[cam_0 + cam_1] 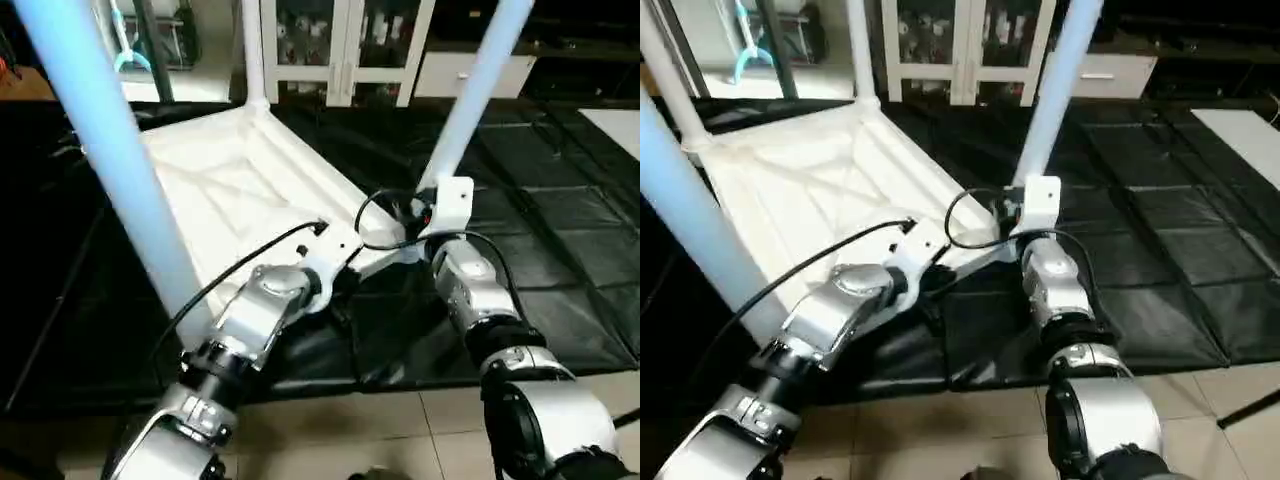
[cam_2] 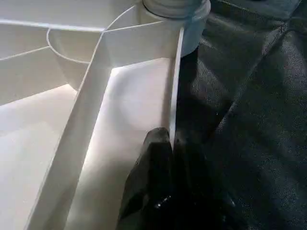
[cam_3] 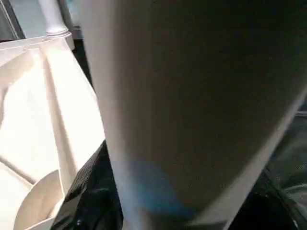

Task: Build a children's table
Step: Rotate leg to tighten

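Table top (image 1: 235, 185) lies upside down on black floor mats (image 1: 560, 230), ribbed underside up, one edge facing the robot at an angle. Legs stand upright in the corner sockets: near-left leg (image 1: 110, 150) big in the foreground, right leg (image 1: 475, 95) at the corner by the right arm, far leg (image 1: 253, 55) at the back corner, and another leg (image 1: 662, 80) at the left corner in the right eye view. Left gripper (image 2: 170, 143) is at the top's near edge, fingers (image 2: 153, 163) pressed together on the thin upright edge wall of the top, one dark finger on each side of it, just short of the round corner socket (image 2: 180, 14). Right gripper (image 3: 120, 191) sits low at the base of the right leg, fingers about half open with the leg between them; the tube crowds the right wrist view, a dark finger (image 3: 91, 187) shows just beside the tube, contact not clear. Black cables (image 1: 385, 215) loop over both wrists. White glass-door cabinet (image 1: 345, 45) stands behind the mats. Tile floor (image 1: 350, 420) under the robot.
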Controlling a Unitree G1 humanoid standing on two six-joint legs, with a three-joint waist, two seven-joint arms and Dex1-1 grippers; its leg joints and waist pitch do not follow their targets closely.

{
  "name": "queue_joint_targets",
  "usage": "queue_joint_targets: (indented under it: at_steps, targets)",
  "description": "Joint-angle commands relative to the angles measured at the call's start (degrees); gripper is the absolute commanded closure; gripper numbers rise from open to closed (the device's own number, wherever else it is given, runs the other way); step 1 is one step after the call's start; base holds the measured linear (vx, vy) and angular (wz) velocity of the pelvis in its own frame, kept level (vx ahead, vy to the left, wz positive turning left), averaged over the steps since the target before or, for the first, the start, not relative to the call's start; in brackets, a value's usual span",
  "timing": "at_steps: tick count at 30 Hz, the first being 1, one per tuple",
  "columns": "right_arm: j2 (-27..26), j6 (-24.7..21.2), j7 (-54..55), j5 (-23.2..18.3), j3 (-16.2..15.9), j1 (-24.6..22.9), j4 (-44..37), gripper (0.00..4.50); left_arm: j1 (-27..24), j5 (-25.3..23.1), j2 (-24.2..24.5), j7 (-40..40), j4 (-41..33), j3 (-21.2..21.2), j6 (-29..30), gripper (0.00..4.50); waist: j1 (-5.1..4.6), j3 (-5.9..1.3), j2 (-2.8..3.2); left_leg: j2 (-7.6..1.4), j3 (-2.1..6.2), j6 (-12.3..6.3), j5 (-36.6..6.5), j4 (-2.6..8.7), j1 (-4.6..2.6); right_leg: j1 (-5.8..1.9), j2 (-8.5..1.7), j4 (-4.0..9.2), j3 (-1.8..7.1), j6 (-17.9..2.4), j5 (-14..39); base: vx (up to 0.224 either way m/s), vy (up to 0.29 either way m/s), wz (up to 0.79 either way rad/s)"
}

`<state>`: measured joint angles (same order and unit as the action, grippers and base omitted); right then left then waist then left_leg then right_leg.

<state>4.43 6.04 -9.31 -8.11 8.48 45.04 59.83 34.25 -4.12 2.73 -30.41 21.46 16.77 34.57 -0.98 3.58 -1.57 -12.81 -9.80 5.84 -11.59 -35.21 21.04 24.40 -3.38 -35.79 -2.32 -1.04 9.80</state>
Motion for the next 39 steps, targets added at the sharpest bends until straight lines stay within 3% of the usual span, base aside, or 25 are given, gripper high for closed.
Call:
queue_joint_targets:
  at_steps: [1, 4, 5, 7, 10, 11, 12, 15, 16, 20, 24, 33, 39]
  targets:
    - [-10.33, -5.1, -9.12, -1.09, -4.52, -3.13, 4.36, 2.61, 3.5, -1.22, -1.1, 4.31, -0.05, -0.49, -3.13, 4.5, -0.38, -3.46, 0.23, 0.49, -0.51, -2.02, -16.19, 4.28, -0.2, -2.46, -2.45, 5.74, 1.38, -8.87, 19.29, 0.0, 0.0, 0.0]
    - [-7.59, -3.07, -17.83, -4.94, -1.46, -2.93, 1.52, 2.61, -0.95, -0.86, 4.25, -2.32, -3.44, 0.82, -5.45, 4.5, -0.51, -3.59, 0.23, 0.3, -0.31, -2.73, -15.32, 4.4, 0.21, -2.86, -2.7, 5.51, 1.43, -9.55, 17.69, 0.0, 0.0, 0.0]
    - [-6.37, -2.27, -19.42, -4.87, -1.47, -2.91, 0.85, 2.05, -1.98, -0.68, 5.67, -4.24, -4.25, 1.26, -5.61, 4.5, -0.84, -3.6, 0.23, 0.25, -0.34, -2.94, -14.21, 4.44, 0.61, -3.06, -2.76, 5.29, 1.47, -10.32, 16.23, 0.0, 0.0, 0.0]
    - [-4.83, -1.45, -20.95, -4.49, -1.84, -2.97, 0.06, 1.87, -3.19, -0.59, 7.38, -6.24, -5.23, 1.76, -6.68, 4.5, -0.83, -3.78, 0.38, 0.19, -0.2, -3.03, -13.1, 4.48, 0.61, -3.26, -2.85, 5.09, 1.41, -10.82, 14.7, 0.0, 0.0, 0.0]
    - [1.67, 0.05, -30.99, -3.92, -3.78, -3.56, -3.67, 1.65, -7.98, 0.81, 14.45, -14.34, -9.09, 2.65, -13.38, 4.5, -1.55, -3.86, 0.31, -0.02, -0.37, -4.53, -11.93, 4.41, 0.49, -3.43, -2.87, 4.96, 1.58, -13.23, 12.38, 0.0, 0.0, 0.0]
    - [6.38, -1.42, -40.99, -5.34, -4.44, -4.06, -6.99, 1.46, -11.48, 2.64, 19.99, -20.9, -12.15, 2.72, -18.62, 4.5, -1.56, -3.86, 0.47, -0.04, -0.24, -4.91, -11.58, 4.41, 0.57, -3.6, -2.82, 4.89, 1.49, -13.82, 11.91, 0.0, 0.0, 0.0]
    - [6.38, -1.42, -40.99, -5.34, -4.44, -4.06, -6.99, 1.4, -11.48, 2.64, 19.99, -20.9, -12.15, 2.72, -18.62, 4.5, -1.71, -3.89, 0.47, -0.17, -0.25, -5.07, -11.81, 4.43, 0.6, -3.71, -2.88, 4.8, 1.57, -14.09, 11.77, 0.0, 0.0, 0.0]
    - [12.44, -1.24, -52.23, -4.5, -6.14, -4.7, -9.54, 1.15, -14.0, 3.86, 25.35, -26.09, -13.53, 1.8, -21.68, 4.5, -1.6, -3.77, 0.8, -0.38, -0.5, -5.5, -11.79, 4.33, 0.17, -3.26, -2.78, 4.57, 1.63, -15.22, 10.76, 0.0, 0.0, 0.0]
    - [12.69, -1.2, -52.6, -4.39, -6.23, -4.71, -9.56, 1.03, -14.06, 3.94, 25.52, -26.29, -13.55, 1.74, -21.74, 4.5, -1.37, -3.94, 0.82, -0.35, -0.68, -5.59, -10.87, 4.18, -0.17, -3.11, -2.66, 4.43, 1.69, -15.79, 9.19, 0.0, 0.0, 0.0]
    - [16.1, -2.39, -60.39, -5.82, -6.23, -5.32, -9.87, 1.03, -14.47, 5.22, 27.0, -28.07, -13.63, 0.52, -22.69, 4.5, -0.81, -4.0, 0.8, -0.44, -0.83, -6.05, -8.42, 4.11, -0.08, -3.33, -2.78, 3.93, 1.8, -16.84, 6.21, 0.0, 0.0, 0.0]
    - [17.36, -2.92, -63.26, -5.68, -7.2, -5.98, -9.34, 1.35, -14.24, 5.42, 27.09, -27.67, -13.21, 0.42, -23.72, 4.5, -0.25, -4.21, 0.63, -0.4, -0.93, -6.56, -7.19, 3.93, -0.17, -3.45, -2.82, 3.67, 1.8, -17.25, 4.58, 0.0, 0.0, 0.0]
    - [15.9, -2.48, -61.59, -4.29, -7.67, -6.36, -7.88, 2.1, -13.14, 4.59, 25.78, -26.27, -12.29, 0.71, -23.53, 4.5, -0.22, -4.29, 0.49, -0.26, -0.89, -5.27, -8.65, 3.77, -0.18, -3.38, -2.78, 3.91, 1.83, -16.29, 8.05, 0.0, 0.0, 0.0]
    - [13.31, -2.81, -53.64, -2.74, -7.91, -7.08, -6.96, 2.45, -11.88, 3.75, 24.93, -24.48, -11.71, 0.91, -21.91, 4.5, -0.35, -4.12, 0.25, -0.1, -0.82, -4.03, -9.79, 3.76, -0.07, -3.29, -2.8, 4.18, 1.91, -14.66, 12.2, 0.0, 0.0, 0.0]
